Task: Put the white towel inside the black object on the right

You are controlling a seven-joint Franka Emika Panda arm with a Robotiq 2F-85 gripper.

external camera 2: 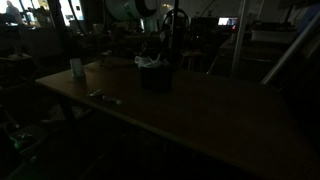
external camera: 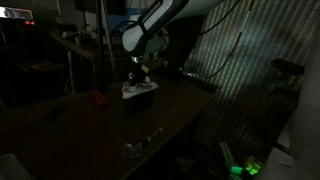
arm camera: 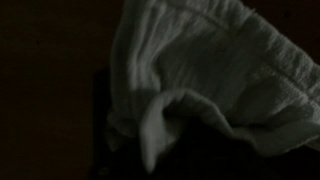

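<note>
The scene is very dark. The white towel sits bunched at the top of the black object on the table, and both show in both exterior views, the towel and the black object. My gripper is directly above the towel, touching or almost touching it. In the wrist view the towel fills most of the frame in folds, with the dark object below it. The fingers are hidden in the dark, so I cannot tell whether they grip the cloth.
A red item lies on the table beside the black object. Small shiny items lie near the table's front edge. A white cup and a small flat item are on the table. Clutter stands behind.
</note>
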